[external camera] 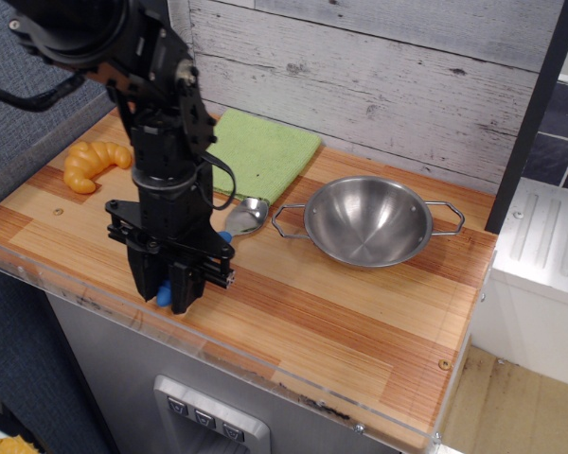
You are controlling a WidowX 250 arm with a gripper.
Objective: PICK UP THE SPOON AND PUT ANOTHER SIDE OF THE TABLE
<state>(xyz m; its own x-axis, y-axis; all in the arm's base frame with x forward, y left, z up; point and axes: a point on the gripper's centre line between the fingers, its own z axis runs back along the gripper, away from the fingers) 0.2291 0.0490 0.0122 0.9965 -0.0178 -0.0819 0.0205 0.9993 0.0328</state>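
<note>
My black gripper (170, 295) points down over the front left part of the wooden table (341, 322). It is shut on the blue handle of the spoon (247, 217). The spoon's blue end shows between the fingers at the bottom, and its shiny silver bowl sticks out to the right of the gripper, low over the wood, just left of the steel bowl's handle. Whether the spoon touches the table I cannot tell.
A two-handled steel bowl (367, 222) stands at the middle right. A green cloth (261, 154) lies at the back by the plank wall. An orange croissant toy (87, 164) lies at the back left. A clear plastic strip (293, 392) runs along the front edge.
</note>
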